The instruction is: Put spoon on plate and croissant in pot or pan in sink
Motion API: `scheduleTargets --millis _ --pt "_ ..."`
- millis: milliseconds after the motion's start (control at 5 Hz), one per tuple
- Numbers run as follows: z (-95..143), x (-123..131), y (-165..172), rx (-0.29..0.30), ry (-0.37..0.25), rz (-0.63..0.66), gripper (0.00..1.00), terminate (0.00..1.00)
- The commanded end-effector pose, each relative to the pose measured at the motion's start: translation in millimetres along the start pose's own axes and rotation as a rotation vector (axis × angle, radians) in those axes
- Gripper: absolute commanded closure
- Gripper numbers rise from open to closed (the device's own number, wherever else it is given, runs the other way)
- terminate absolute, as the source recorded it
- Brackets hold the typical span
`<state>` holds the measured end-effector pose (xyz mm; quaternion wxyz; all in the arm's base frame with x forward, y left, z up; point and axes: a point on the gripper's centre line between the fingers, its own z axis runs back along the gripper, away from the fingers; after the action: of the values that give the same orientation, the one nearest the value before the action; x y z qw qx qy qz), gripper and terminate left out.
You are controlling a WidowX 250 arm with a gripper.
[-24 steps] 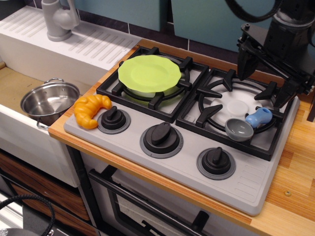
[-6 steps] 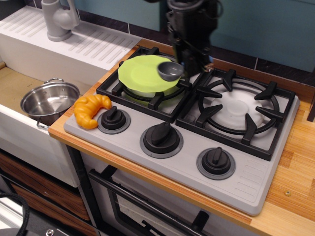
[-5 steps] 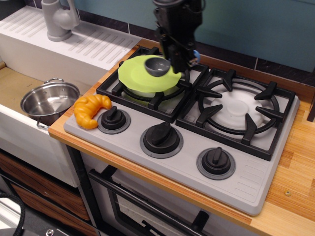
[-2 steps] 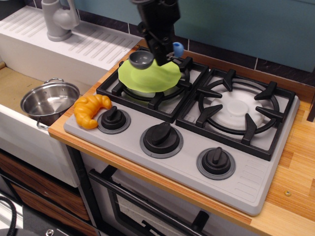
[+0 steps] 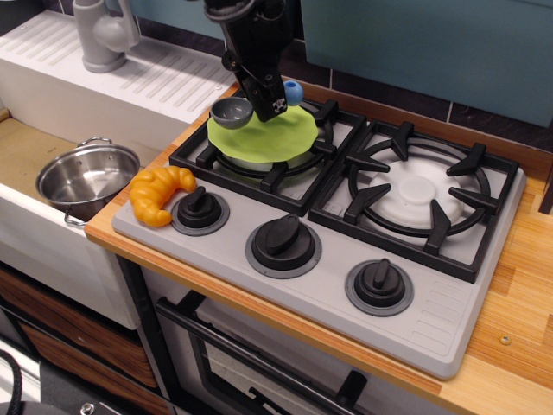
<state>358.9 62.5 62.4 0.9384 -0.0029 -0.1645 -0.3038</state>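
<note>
My gripper [image 5: 266, 93] is shut on the spoon [image 5: 232, 111] and holds it just above the back middle of the lime-green plate [image 5: 263, 136]. The spoon's grey bowl sticks out to the left and its light-blue handle end [image 5: 293, 92] to the right. The plate lies on the left burner grate [image 5: 259, 164]. The orange-yellow croissant [image 5: 159, 194] lies on the stove's front left corner. The shiny steel pot [image 5: 85, 177] stands in the sink [image 5: 26, 156] at the left.
A grey faucet [image 5: 102, 33] stands on the ribbed white drainboard [image 5: 130, 82] at the back left. The right burner grate [image 5: 422, 194] is bare. Three black knobs [image 5: 283, 238] line the stove's front. A wooden counter [image 5: 514, 303] runs along the right.
The gripper took the spoon from the right burner and has carried it left over the plate. In the last half second it moved a little further left and down.
</note>
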Motion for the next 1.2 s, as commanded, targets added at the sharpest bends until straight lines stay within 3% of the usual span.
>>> scheduleTargets --millis 0,800,1000 --pt "13 12 -7 0.047 0.016 0.011 0.00 0.00" --pt "65 43 -18 0.014 0.113 0.007 0.00 0.00" --pt "65 43 -18 0.014 0.113 0.007 0.00 0.00"
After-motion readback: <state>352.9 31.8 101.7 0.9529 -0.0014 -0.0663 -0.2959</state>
